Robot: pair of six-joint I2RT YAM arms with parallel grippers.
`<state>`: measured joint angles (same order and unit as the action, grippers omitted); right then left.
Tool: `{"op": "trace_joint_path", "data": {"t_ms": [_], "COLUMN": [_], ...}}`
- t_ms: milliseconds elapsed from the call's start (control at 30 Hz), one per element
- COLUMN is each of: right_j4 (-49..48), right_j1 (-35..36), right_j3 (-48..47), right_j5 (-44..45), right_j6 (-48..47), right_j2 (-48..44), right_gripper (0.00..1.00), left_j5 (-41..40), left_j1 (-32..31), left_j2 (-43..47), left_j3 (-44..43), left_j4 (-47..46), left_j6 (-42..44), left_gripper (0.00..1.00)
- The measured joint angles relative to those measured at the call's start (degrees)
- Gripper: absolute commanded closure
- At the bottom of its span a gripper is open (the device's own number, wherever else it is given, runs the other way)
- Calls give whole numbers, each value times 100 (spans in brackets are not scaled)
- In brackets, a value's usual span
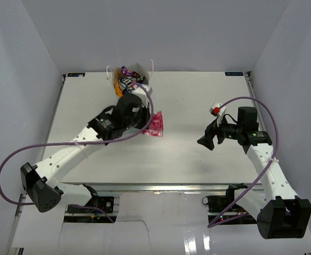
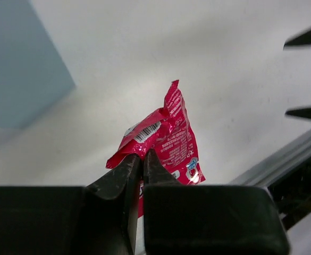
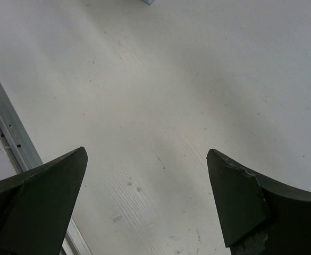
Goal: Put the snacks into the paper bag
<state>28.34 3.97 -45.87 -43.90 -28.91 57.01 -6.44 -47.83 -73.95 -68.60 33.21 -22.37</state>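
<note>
My left gripper point(image 2: 143, 159) is pinched nearly closed on the pink packet point(image 2: 174, 135), taking its thin edge for a firm hold, just in front of the paper bag point(image 2: 22, 69). My right gripper point(image 3: 147, 153), well right of the bag, gapes wide and empty.

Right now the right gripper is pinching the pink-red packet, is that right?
Not quite. The left gripper is pinching the pink-red packet, as the left wrist view shows. The right gripper is open with nothing between its fingers.
</note>
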Motion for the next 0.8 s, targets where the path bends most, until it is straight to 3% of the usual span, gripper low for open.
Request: {"op": "trace_joint_path", "data": {"t_ms": [233, 467, 633, 800], "right_j4": [-20, -17, -17, -20], "right_j1": [-72, -149, -243, -293], "right_j3": [-63, -66, -66, -59], "right_j5": [0, 2, 2, 0], "right_j6": [0, 0, 2, 2], "right_j2": [160, 146, 66, -26], "right_gripper": [1, 1, 1, 1], "left_j5": [-791, -1298, -1458, -1543], "left_j1": [1537, 1932, 1939, 1939], "left_j2": [-566, -2264, -3276, -3532], "left_j3": [-2887, -5152, -5705, -5705], "left_j4": [872, 1300, 1545, 1827], "left_j6": [509, 538, 540, 629], "left_gripper": [100, 100, 100, 100]}}
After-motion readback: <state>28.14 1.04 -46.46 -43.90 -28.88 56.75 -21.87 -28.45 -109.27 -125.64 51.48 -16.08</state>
